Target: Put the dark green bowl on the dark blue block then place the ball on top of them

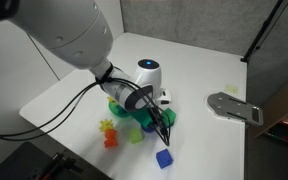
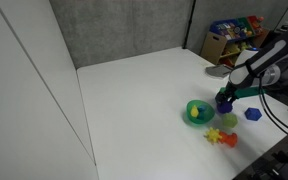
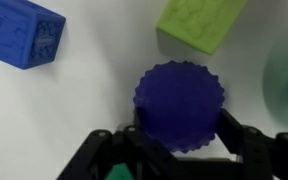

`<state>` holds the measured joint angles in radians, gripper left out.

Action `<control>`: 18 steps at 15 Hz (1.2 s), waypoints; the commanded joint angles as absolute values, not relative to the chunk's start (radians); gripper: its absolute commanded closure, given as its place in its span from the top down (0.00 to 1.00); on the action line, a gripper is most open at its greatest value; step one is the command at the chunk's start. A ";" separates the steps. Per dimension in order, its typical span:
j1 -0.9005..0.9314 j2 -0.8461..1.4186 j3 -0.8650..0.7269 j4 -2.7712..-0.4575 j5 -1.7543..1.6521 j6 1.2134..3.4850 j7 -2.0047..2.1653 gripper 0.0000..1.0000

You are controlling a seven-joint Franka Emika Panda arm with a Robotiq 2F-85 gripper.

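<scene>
The ball point(image 3: 179, 105) is a dark blue sphere on the white table, right between my fingers in the wrist view. My gripper point(image 3: 179, 135) points straight down and its two fingers are closing on the ball. It also shows in both exterior views point(image 1: 162, 128) point(image 2: 224, 100). The blue block point(image 3: 19, 35) lies apart from the ball, also seen in both exterior views point(image 1: 164, 158) point(image 2: 252, 114). A dark green piece point(image 1: 144, 124) sits close beside the gripper, partly hidden; a green patch point(image 3: 119, 172) shows under the fingers. I cannot tell whether it is the dark green bowl.
A pale yellow-green cube point(image 3: 199, 22) point(image 2: 230, 120) lies just past the ball. The larger teal bowl point(image 2: 189, 106) with yellow pieces stands beside it. Orange and yellow pieces point(image 2: 221, 137) lie near the table's front edge. A grey metal plate point(image 1: 234, 106) lies at the table's side.
</scene>
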<state>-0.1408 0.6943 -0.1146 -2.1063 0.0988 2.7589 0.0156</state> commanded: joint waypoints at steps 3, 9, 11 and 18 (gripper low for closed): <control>-0.133 0.587 -0.092 -2.143 0.087 2.723 0.016 0.45; -0.145 0.482 -0.061 -2.144 0.102 2.655 -0.005 0.40; -0.147 0.451 -0.064 -2.140 0.104 2.638 -0.002 0.39; -0.181 0.419 -0.103 -2.094 0.107 2.605 0.005 0.36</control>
